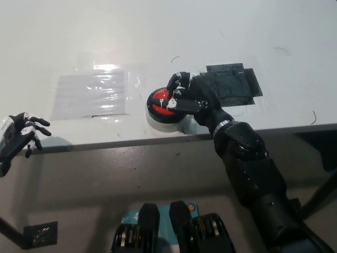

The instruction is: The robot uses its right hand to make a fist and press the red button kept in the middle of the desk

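Red button (pixel 160 101) near the front edge of the white desk (pixel 158 37), about the middle of it, seen from the head. Sits on a round white base (pixel 158 122) with a black ring around the red top. Black right hand (pixel 185 95) on the right side of the button, fingers curled in tight like a fist, holding nothing. Touches the red top and covers its right part. Black right arm (pixel 247 163) comes up from the bottom right and crosses the desk edge.

Dark see-through patch (pixel 237 84) stuck flat on the desk just behind and to the right of the black hand. Clear shiny tape patch (pixel 92 95) flat on the desk to the left of the button, with a bright spot of light on it. Well apart from the button.

White left hand (pixel 18 137) far at the left, low, over the front edge of the desk. Dark fingers spread apart, holding nothing, resting there. Well apart from the button.

Grey floor (pixel 131 179) below the desk edge.
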Available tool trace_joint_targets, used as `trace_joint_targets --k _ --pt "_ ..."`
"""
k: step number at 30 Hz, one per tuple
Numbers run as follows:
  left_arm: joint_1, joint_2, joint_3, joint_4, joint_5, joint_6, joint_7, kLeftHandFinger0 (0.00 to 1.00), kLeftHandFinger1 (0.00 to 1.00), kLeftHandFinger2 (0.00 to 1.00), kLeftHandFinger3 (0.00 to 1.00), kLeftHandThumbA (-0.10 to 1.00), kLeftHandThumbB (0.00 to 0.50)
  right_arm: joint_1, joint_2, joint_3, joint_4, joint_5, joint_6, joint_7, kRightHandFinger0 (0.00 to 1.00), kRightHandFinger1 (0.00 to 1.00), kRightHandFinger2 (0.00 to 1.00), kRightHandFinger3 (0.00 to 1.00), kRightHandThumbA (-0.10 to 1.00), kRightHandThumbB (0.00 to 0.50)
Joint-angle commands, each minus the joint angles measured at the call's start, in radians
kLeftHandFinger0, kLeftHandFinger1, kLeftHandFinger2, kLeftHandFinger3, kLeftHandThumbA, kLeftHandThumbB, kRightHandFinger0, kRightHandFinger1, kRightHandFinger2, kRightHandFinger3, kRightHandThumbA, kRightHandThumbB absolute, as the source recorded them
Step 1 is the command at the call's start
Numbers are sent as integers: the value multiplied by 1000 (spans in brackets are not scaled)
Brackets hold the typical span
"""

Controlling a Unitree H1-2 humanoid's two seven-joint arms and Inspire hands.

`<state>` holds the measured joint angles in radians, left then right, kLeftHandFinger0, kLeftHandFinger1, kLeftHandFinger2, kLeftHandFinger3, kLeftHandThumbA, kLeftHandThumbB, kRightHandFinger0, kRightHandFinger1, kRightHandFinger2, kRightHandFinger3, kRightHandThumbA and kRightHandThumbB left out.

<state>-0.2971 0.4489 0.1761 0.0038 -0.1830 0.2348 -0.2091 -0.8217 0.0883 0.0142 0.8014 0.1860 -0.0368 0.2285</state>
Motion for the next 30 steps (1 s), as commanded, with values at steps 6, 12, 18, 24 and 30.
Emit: trace_joint_targets --k 6,12,18,24,30 --pt "-1 25 12 -2 2 -36 -12 124 247 402 572 521 0 -126 5 -25 -106 38 82 22 0 0 212 213 1000 463" --pt "9 20 14 -23 0 -18 -10 107 249 406 566 526 0 -194 -25 -65 -260 57 188 -7 0 0 247 256 1000 500" --pt "14 27 12 -3 9 -30 -13 155 277 442 593 538 0 -215 -59 -105 -378 71 251 -31 0 0 237 233 1000 500" --pt "20 20 22 0 -4 -31 -15 122 248 409 567 516 0 -202 -123 -138 -426 62 261 -43 0 0 175 106 1000 498" --pt "29 14 28 -30 -3 -12 -4 124 260 429 563 510 0 -131 -193 -121 -570 51 324 -19 373 459 528 539 1000 498"
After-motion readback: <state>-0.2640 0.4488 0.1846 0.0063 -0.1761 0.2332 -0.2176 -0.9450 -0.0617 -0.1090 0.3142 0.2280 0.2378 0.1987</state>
